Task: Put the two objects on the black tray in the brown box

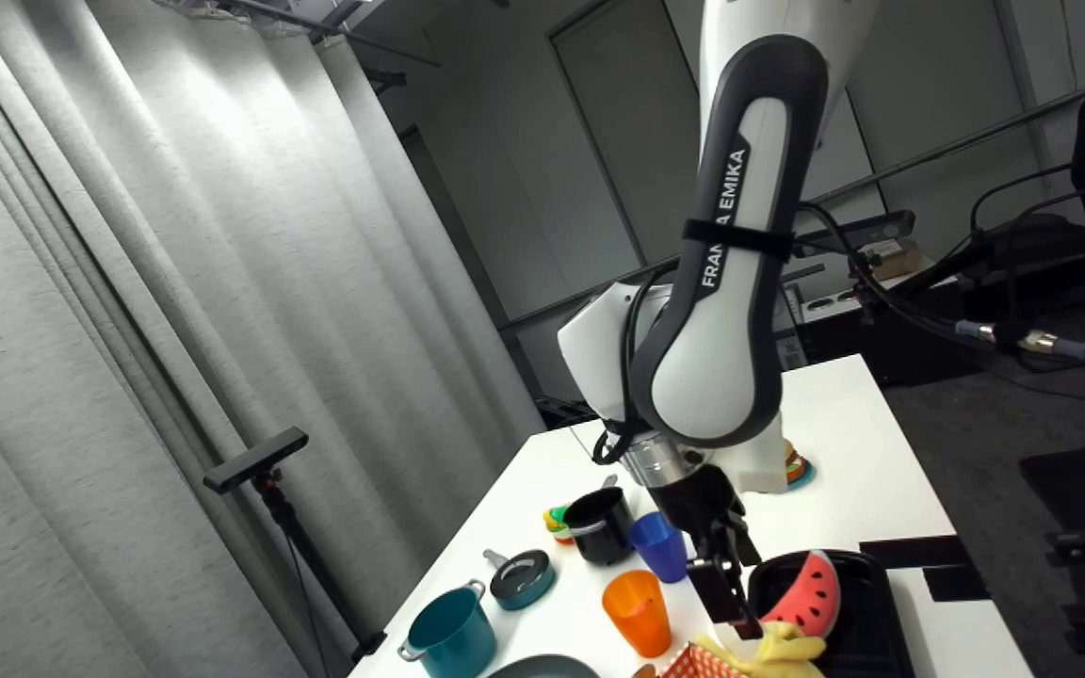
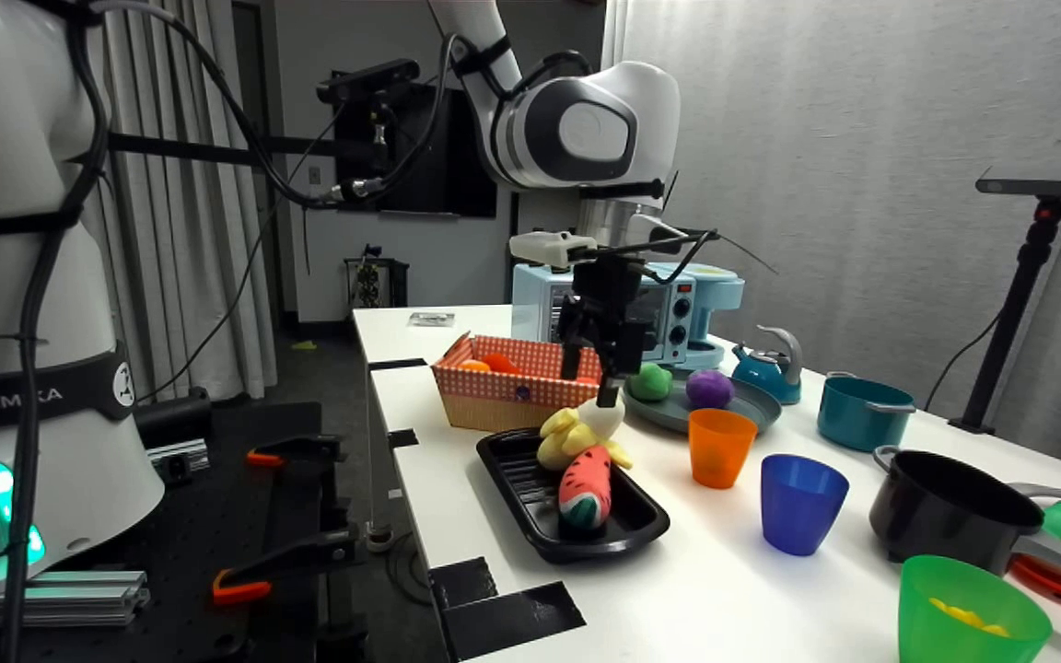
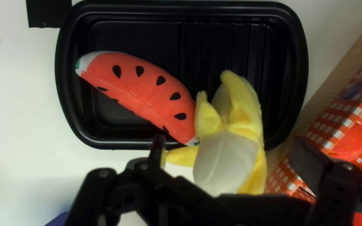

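The black tray holds a red watermelon-slice toy with black seeds, lying slantwise. Against its end rests a peeled banana toy, pale with yellow peel flaps, reaching over the tray's rim. My gripper stands open with its fingers on either side of the banana's pale part; there are gaps beside it, though one flap tip meets the left finger in this view and contact is unclear. In an exterior view the gripper is just above the banana. The brown box, red-checked above, stands beside the tray.
Orange and blue cups stand near the tray, with a black pot beyond. A grey plate with green and purple toys lies behind the gripper, before a light blue oven. Orange-red toys sit in the box.
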`<state>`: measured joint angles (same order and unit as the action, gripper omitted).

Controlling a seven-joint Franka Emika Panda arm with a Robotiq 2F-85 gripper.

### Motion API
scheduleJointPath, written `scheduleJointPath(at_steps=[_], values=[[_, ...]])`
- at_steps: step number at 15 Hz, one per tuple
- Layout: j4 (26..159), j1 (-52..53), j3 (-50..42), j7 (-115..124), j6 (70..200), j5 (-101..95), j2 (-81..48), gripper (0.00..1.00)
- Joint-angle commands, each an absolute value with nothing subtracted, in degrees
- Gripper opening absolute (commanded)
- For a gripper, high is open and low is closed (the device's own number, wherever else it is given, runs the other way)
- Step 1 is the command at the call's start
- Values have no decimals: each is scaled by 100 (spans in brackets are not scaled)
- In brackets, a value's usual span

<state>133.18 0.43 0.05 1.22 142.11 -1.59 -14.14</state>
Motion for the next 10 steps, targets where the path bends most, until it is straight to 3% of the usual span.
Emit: scheduleJointPath(at_steps=[1,10], values=[[13060,-7,52,-8,14290,15,-1733,100],[12582,-10,136,3,14276,102,-2208,100]])
